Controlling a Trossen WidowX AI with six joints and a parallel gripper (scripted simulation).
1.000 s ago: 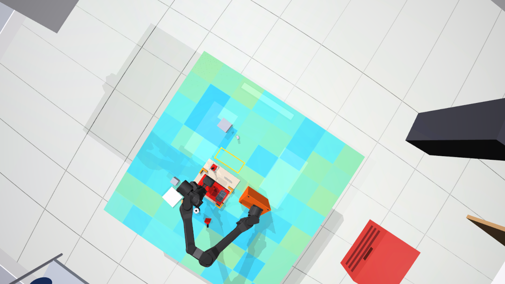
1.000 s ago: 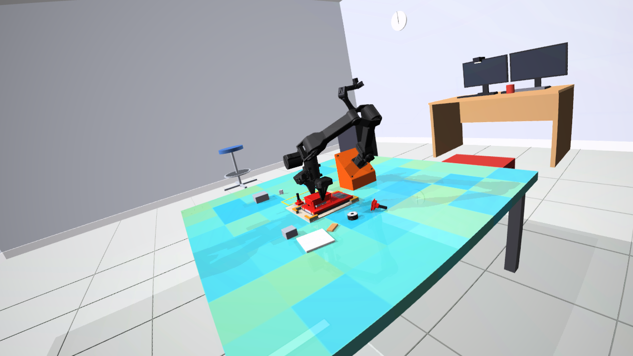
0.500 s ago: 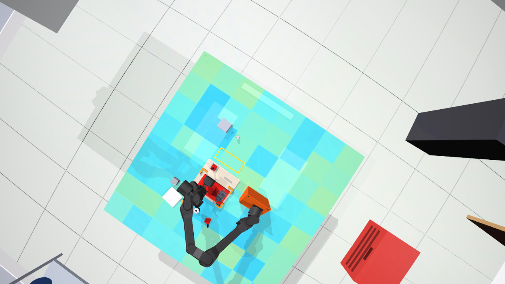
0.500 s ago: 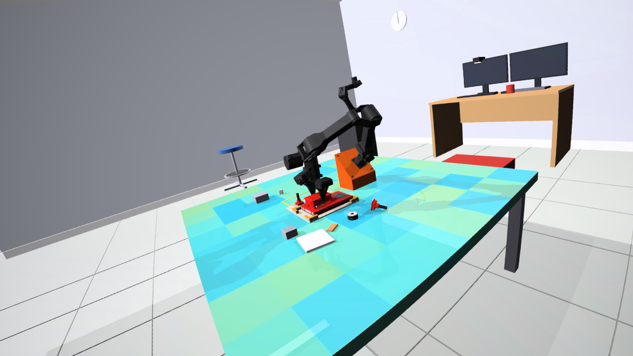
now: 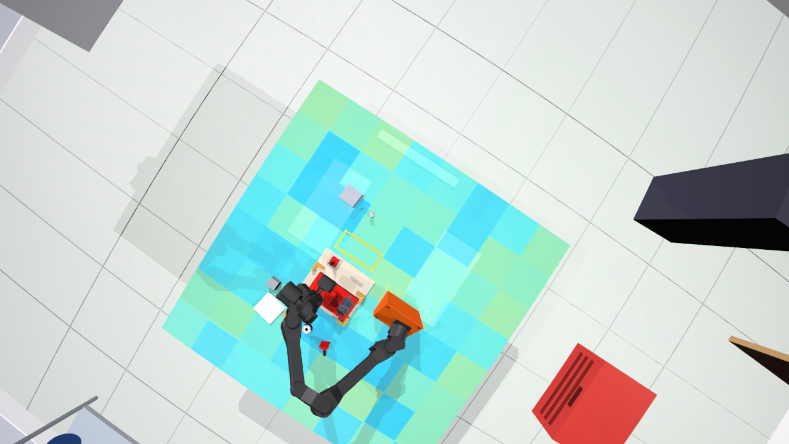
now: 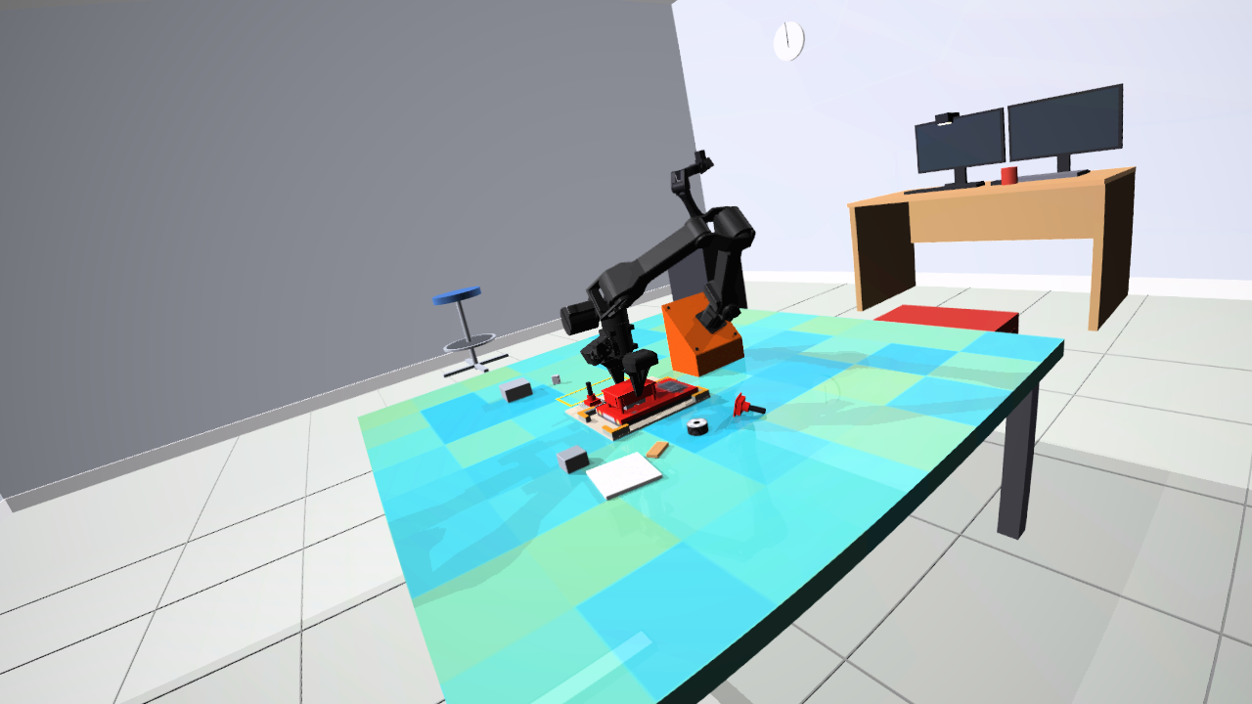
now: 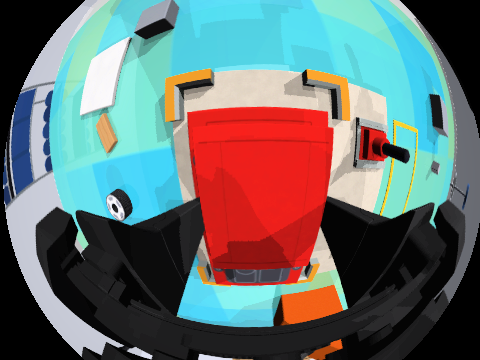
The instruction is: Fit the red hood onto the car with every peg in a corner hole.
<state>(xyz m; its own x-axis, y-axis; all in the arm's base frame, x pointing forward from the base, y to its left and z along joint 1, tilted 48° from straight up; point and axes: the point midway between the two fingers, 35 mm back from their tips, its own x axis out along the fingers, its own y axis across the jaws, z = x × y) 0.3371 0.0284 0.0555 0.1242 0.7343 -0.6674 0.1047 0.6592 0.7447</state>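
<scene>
The red hood [image 5: 330, 301] [image 6: 619, 396] [image 7: 262, 180] lies roof up over the red chassis [image 5: 352, 304] [image 6: 672, 389]. In the wrist view its sides run nearly along the chassis, a little to the right at the far end. My gripper [image 6: 629, 383] [image 7: 263, 203] is shut on the hood, one black finger at each long side. The chassis sits in the beige jig [image 5: 365, 282] [image 7: 255, 92] between orange corner brackets. The hood is very low over the deck; I cannot tell whether it touches. The pegs, corner holes and engine are hidden under the hood.
A red piece with a black stick [image 5: 334, 262] [image 7: 372, 145] stands on the jig's side. Around the jig are an orange block [image 5: 394, 309] [image 6: 719, 354], a wheel [image 6: 696, 427] [image 7: 118, 205], a white plate [image 6: 624, 475] [image 7: 105, 77] and a red piece with a black handle [image 6: 742, 404].
</scene>
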